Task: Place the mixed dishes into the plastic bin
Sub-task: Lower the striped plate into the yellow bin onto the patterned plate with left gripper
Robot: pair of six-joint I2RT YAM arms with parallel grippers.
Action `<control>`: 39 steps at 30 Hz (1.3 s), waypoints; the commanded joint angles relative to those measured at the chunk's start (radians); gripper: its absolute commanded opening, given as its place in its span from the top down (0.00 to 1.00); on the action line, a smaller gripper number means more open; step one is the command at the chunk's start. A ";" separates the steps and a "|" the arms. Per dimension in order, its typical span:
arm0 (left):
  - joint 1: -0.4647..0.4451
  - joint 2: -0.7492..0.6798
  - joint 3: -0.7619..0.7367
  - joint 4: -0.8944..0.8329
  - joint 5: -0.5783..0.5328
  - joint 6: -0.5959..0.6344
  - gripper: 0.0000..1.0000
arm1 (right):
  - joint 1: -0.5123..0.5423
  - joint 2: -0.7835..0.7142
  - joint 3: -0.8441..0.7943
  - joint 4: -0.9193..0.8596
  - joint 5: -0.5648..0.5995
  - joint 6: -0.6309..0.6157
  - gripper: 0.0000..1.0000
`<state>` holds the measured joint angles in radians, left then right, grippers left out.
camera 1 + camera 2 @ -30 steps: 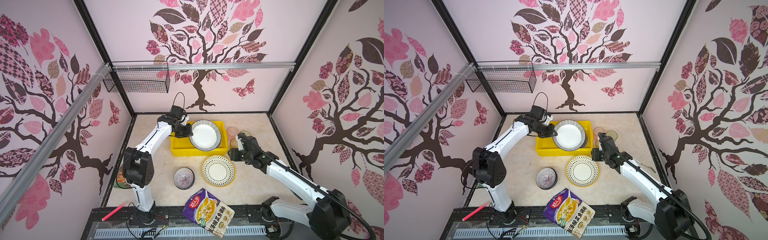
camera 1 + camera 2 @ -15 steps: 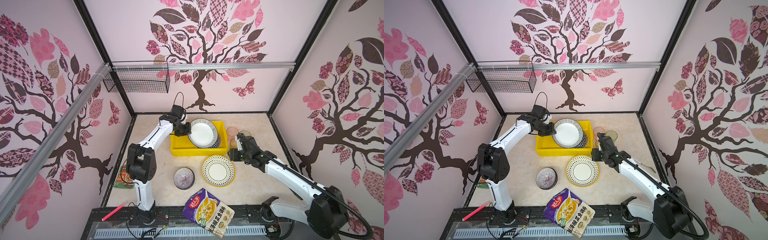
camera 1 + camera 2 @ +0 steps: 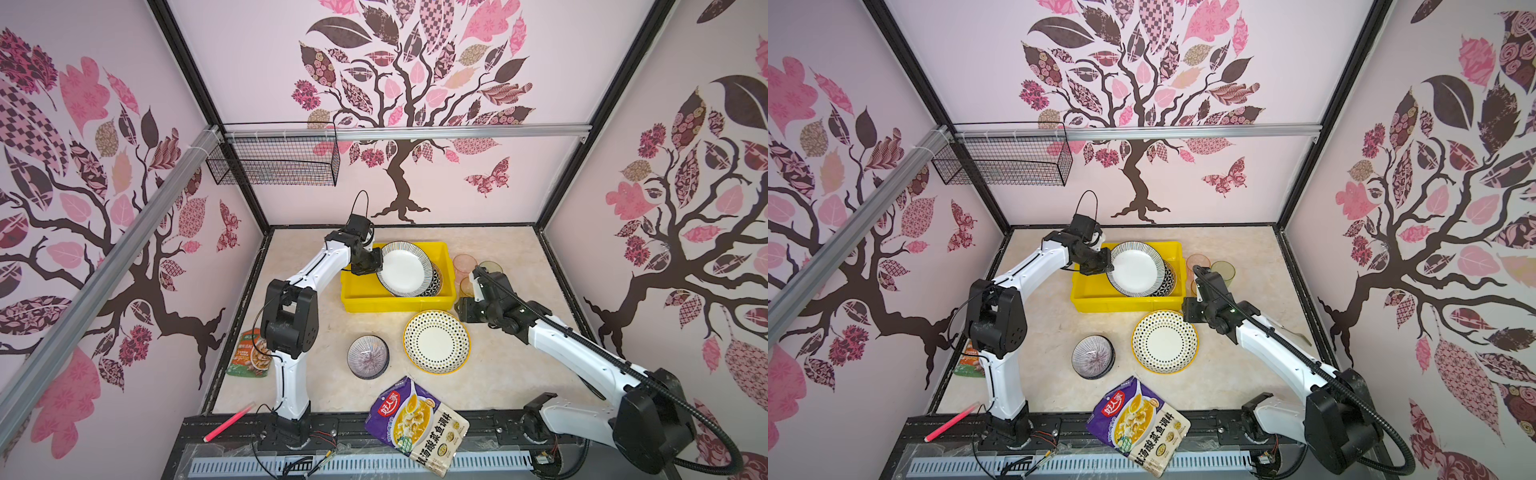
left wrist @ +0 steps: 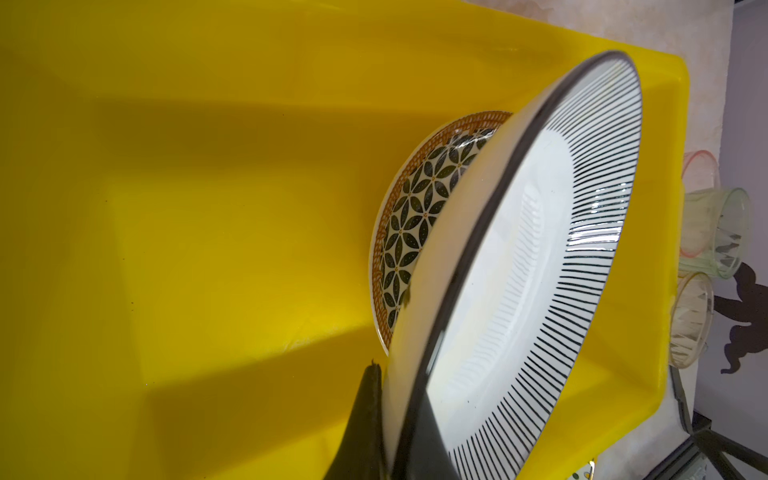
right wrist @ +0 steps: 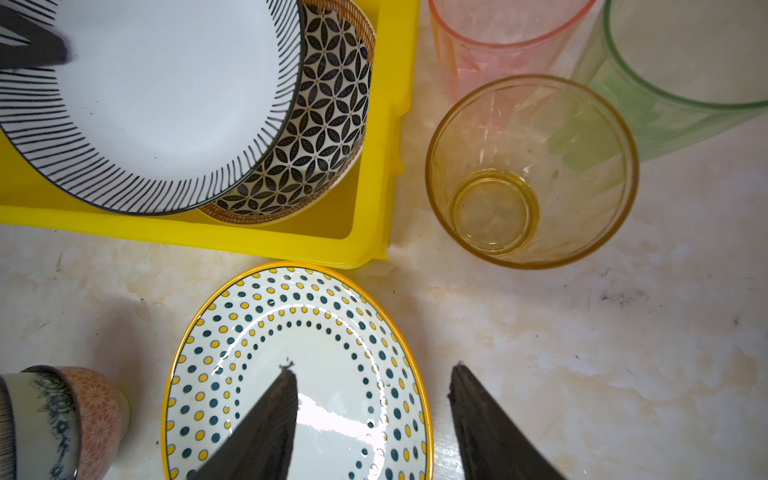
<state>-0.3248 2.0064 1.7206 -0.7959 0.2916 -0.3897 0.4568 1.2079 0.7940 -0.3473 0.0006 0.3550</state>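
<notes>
The left hand (image 3: 374, 266) is clamped on the rim of a striped plate (image 3: 405, 268) and holds it tilted over the yellow bin (image 3: 395, 305). This plate partly covers a flower-patterned plate (image 3: 435, 282) lying inside the bin at its right end. The right hand (image 5: 374, 370) is empty, fingers apart, above the edge of a dotted plate (image 3: 436, 341). That plate lies on the table (image 3: 332, 324) just in front of the bin. Three tumblers (image 3: 464, 262) stand beside the bin's right wall. A lined bowl (image 3: 368, 356) sits left of the dotted plate.
</notes>
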 commanded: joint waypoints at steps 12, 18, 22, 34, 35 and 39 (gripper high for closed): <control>0.003 0.014 0.047 0.092 0.040 -0.017 1.00 | 0.001 0.028 0.043 -0.002 -0.002 -0.001 0.38; 0.003 0.021 0.042 0.090 0.029 -0.015 1.00 | 0.001 0.032 0.042 -0.002 -0.006 0.001 0.38; 0.003 0.025 0.039 0.086 0.023 -0.012 1.00 | 0.000 0.036 0.042 -0.001 -0.010 0.002 0.38; -0.002 0.037 0.017 0.083 0.019 -0.017 1.00 | 0.002 0.042 0.047 0.000 -0.019 0.004 0.37; -0.001 0.038 0.017 0.083 0.018 -0.018 1.00 | 0.001 0.045 0.047 -0.001 -0.019 0.004 0.37; -0.002 0.044 0.017 0.079 0.017 -0.021 1.00 | 0.000 0.045 0.047 -0.005 -0.022 0.004 0.37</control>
<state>-0.3252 2.0575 1.7203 -0.7864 0.2684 -0.3962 0.4568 1.2366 0.7963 -0.3470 -0.0162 0.3588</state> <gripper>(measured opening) 0.081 0.631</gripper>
